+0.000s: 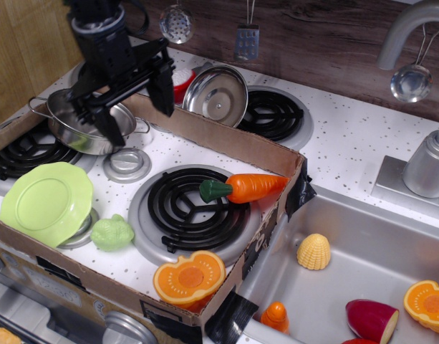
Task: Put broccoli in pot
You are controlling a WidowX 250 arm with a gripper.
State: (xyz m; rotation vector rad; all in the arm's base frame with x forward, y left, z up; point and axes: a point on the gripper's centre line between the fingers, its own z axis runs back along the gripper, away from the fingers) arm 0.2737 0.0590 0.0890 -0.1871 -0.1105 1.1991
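The broccoli (pixel 112 233), a small pale-green lumpy toy, lies on the white stove top at the front left, beside the lime-green plate (pixel 44 203). The pot (pixel 79 127), a shallow shiny steel pot with wire loop handles, sits at the front-left burner. My black gripper (pixel 137 109) hangs open and empty over the pot's right rim, its two fingers spread wide. It is well behind and above the broccoli.
A cardboard wall (pixel 226 143) boxes in the stove top. An orange carrot (pixel 244 188) lies on the front burner (pixel 194 209). A steel lid (pixel 218 94) leans at the back. A pumpkin half (pixel 189 277) sits at the front. The sink (pixel 362 244) at right holds several toy foods.
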